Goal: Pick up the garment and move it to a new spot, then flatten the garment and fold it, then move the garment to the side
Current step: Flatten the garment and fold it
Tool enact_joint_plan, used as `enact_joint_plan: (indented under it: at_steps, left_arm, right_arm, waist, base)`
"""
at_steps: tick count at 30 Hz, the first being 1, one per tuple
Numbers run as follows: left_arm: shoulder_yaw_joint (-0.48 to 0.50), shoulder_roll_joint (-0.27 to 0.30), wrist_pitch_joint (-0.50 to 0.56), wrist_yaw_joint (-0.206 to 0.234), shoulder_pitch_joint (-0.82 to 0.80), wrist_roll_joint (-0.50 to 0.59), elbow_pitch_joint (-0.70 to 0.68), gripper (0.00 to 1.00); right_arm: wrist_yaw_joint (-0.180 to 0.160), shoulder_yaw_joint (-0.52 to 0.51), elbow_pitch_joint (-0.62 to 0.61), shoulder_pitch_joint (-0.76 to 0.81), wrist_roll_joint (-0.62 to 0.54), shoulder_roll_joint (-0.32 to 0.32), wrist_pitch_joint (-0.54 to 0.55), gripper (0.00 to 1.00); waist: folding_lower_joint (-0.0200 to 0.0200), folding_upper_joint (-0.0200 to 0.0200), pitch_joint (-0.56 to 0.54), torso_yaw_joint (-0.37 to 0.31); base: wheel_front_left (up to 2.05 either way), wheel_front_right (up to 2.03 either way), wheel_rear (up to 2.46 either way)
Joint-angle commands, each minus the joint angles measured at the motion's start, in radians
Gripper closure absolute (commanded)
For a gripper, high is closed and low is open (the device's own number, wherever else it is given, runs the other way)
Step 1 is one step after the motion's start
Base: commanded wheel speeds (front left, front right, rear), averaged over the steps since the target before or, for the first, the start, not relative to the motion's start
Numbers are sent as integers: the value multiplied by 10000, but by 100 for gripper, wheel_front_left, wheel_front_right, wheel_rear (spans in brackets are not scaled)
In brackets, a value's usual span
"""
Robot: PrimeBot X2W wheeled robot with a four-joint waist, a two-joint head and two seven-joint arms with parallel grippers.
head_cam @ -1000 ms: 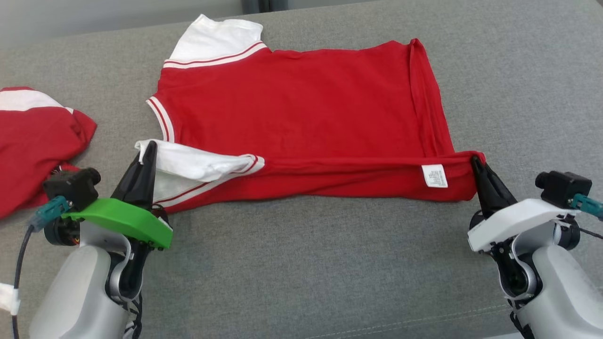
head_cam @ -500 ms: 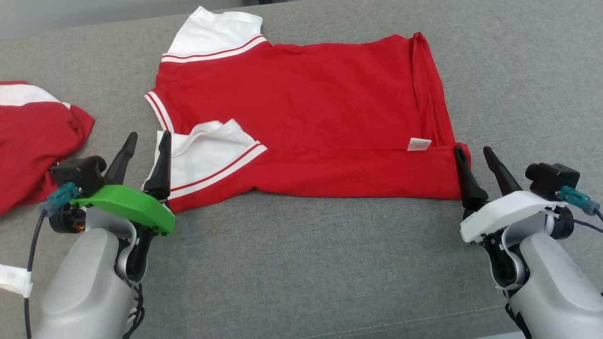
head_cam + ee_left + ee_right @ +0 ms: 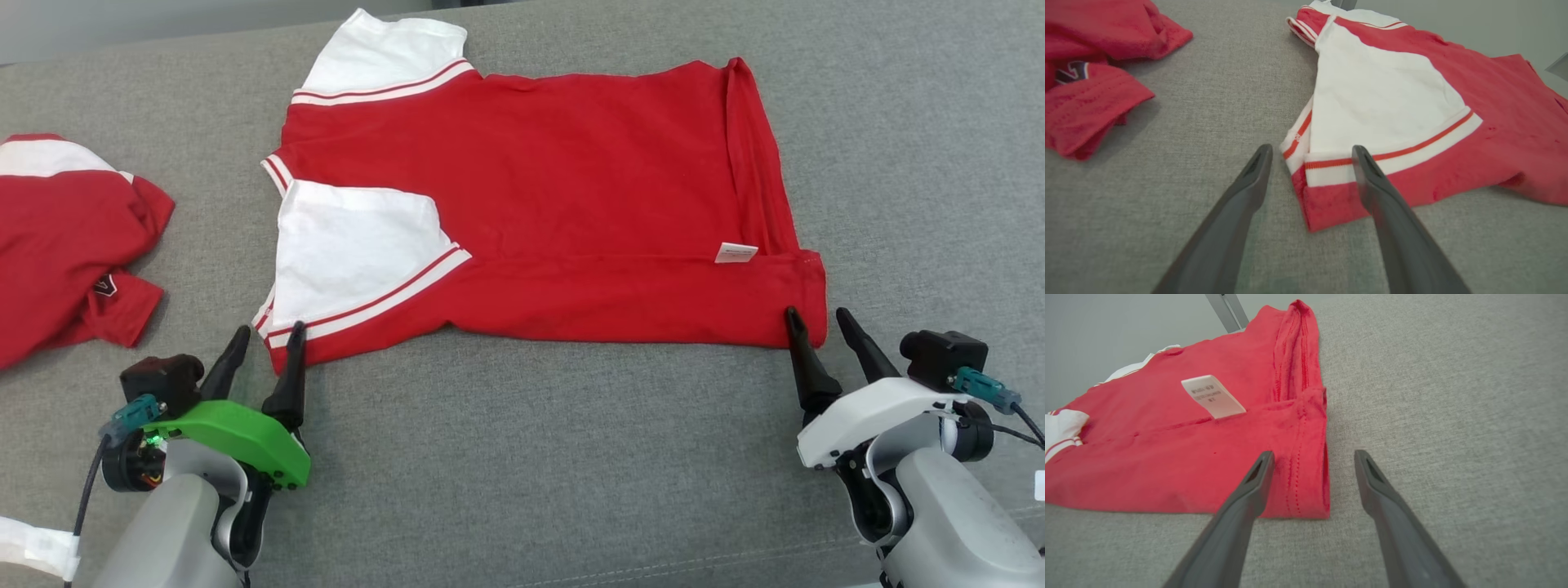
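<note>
Garment (image 3: 555, 188): a red shirt with white sleeves, spread flat on the grey fabric surface (image 3: 522, 457). The collar end points toward the robot's left and the hem toward its right. The near long edge is folded over onto the body. The near white sleeve (image 3: 351, 237) lies on top of the red cloth. A white care label (image 3: 735, 252) shows close to the near hem corner.

Left gripper (image 3: 270, 328): jaws spread wide, nothing held. It sits low at the shirt's near left corner. In the left wrist view that corner lies between the jaws; contact cannot be told.

Right gripper (image 3: 815, 312): jaws spread wide, nothing held. It sits at the near hem corner, which lies between the jaws in the right wrist view.

Second red shirt (image 3: 65, 237): crumpled on the same surface, well apart to the left.
</note>
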Motion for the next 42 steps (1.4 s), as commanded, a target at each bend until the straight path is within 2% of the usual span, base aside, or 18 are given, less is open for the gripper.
enact_joint_plan:
  at_steps: [1,6,7,8,9,16,24,33,41,42]
  left_arm:
    - [-59,-27,-6,-28,-13,-69,112,0]
    - [-513,-187,237,-30,-303,-208,610,0]
    - [-563,-193,250,-30,-336,-265,667,15]
    - [-626,-181,248,-30,-381,-294,733,62]
    - [-653,-162,198,-30,-459,-348,772,100]
    - [-630,38,-43,-29,-587,-794,657,100]
    - [-518,214,-116,-3,569,-850,-192,100]
    - [-243,131,-112,604,2754,-718,-1792,100]
    - [-385,-71,-105,958,3866,-569,-2585,100]
    - [-407,-115,-105,962,3853,-505,-2615,70]
  right_arm:
    - [-14,56,93,-125,-113,32,-51,0]
    - [-14,337,504,-472,-232,166,-17,0]
    - [-14,390,588,-532,-213,215,-1,27]
    - [-14,439,691,-626,-190,266,3,84]
    - [-14,485,803,-720,-149,303,2,100]
    - [-14,676,1008,-975,-239,237,-149,100]
    - [-16,640,381,-40,-121,-38,-188,100]
    - [-16,235,-785,1687,42,-457,84,100]
    - [-16,-396,-1674,2855,-120,-284,557,100]
    - [-16,-447,-1721,2894,-184,-240,578,42]
  waist:
    - [0,-1,34,-2]
    - [0,-1,143,-70]
    - [0,-1,161,-83]
    - [0,-1,178,-97]
    - [0,-1,187,-107]
    - [0,-1,-140,-16]
    - [0,-1,-1066,89]
    - [0,-1,-1503,203]
    - [0,-1,-1583,381]
    - [0,-1,-1597,392]
  base:
    - [0,0,0]
    - [0,0,0]
    - [0,0,0]
    - [0,0,0]
    - [0,0,0]
    - [0,0,0]
    - [0,0,0]
    - [0,0,0]
    - [0,0,0]
    - [0,0,0]
